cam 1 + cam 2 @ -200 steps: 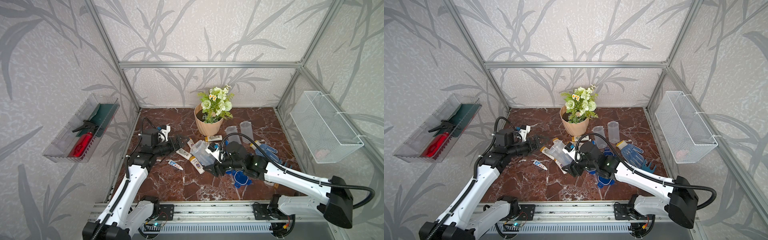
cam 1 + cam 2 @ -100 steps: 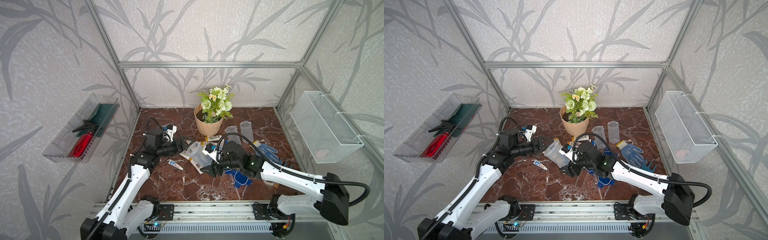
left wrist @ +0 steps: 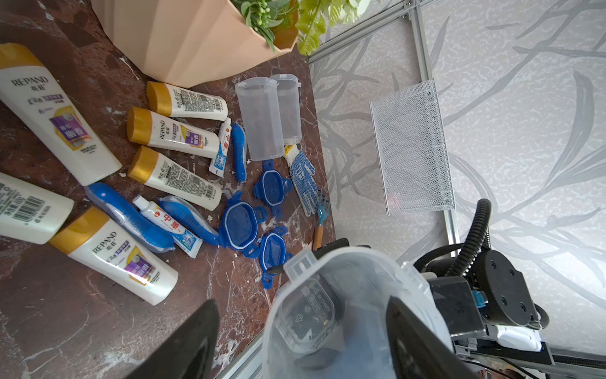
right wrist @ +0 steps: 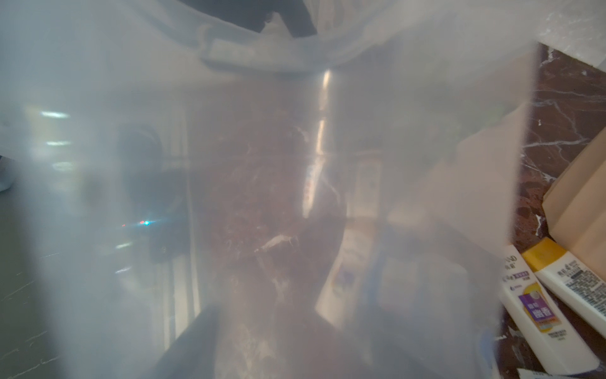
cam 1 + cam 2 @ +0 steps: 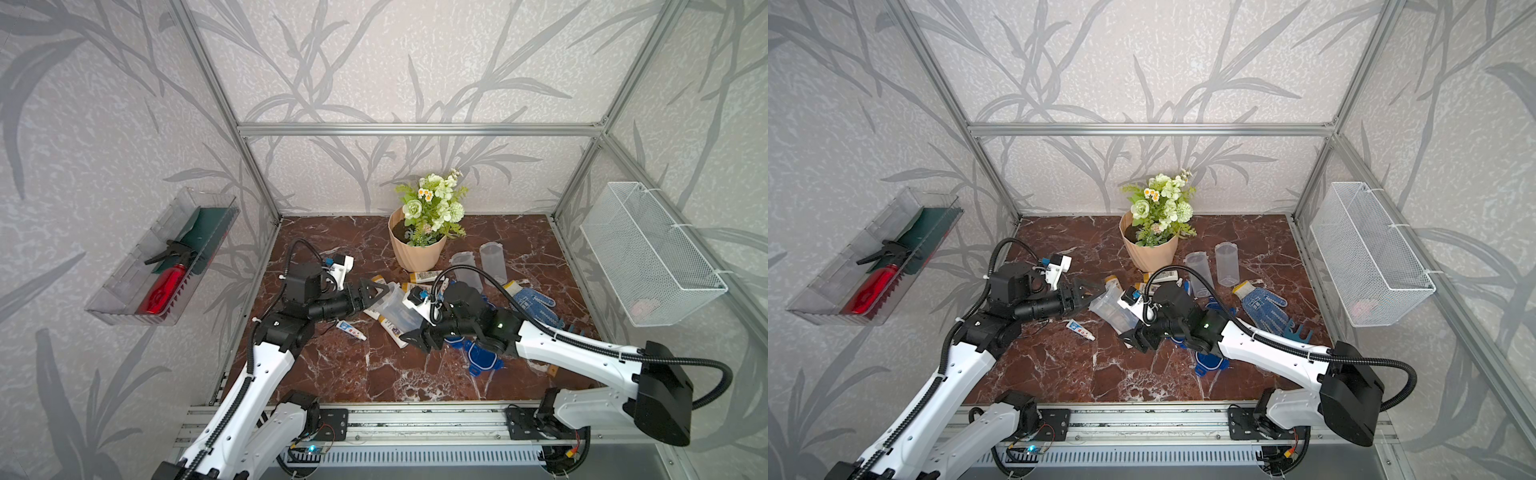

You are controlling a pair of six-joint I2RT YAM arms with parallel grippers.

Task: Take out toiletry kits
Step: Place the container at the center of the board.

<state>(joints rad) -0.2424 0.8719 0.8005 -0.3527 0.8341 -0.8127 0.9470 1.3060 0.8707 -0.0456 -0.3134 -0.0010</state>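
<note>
Toiletry kits lie loose on the marble: white bottles with gold caps (image 3: pixel 173 137), toothpaste tubes (image 3: pixel 170 226) and blue toothbrushes (image 3: pixel 131 220). One toothpaste tube (image 5: pixel 351 330) lies apart, below my left arm. My right gripper (image 5: pixel 417 336) (image 4: pixel 295 328) is shut on the base end of a clear jar (image 5: pixel 395 309) (image 5: pixel 1113 307), held tilted above the table. My left gripper (image 5: pixel 376 293) (image 3: pixel 301 305) is open at the jar's mouth (image 3: pixel 344 311). One finger overlaps the jar's wall and the other stands clear of it. Nothing shows inside the jar.
A peach flower pot (image 5: pixel 417 249) stands behind the pile. Two empty clear jars (image 5: pixel 492 262) lie to its right, with blue lids (image 5: pixel 482 359), a blue-dotted glove (image 5: pixel 534 303) and a small garden fork (image 5: pixel 575 332). A wire basket (image 5: pixel 648 253) hangs on the right wall, a tray (image 5: pixel 166 257) on the left wall.
My left gripper has swung right to the jar's mouth and its jaws have narrowed. The right gripper has kept the jar and shifted it slightly left.
</note>
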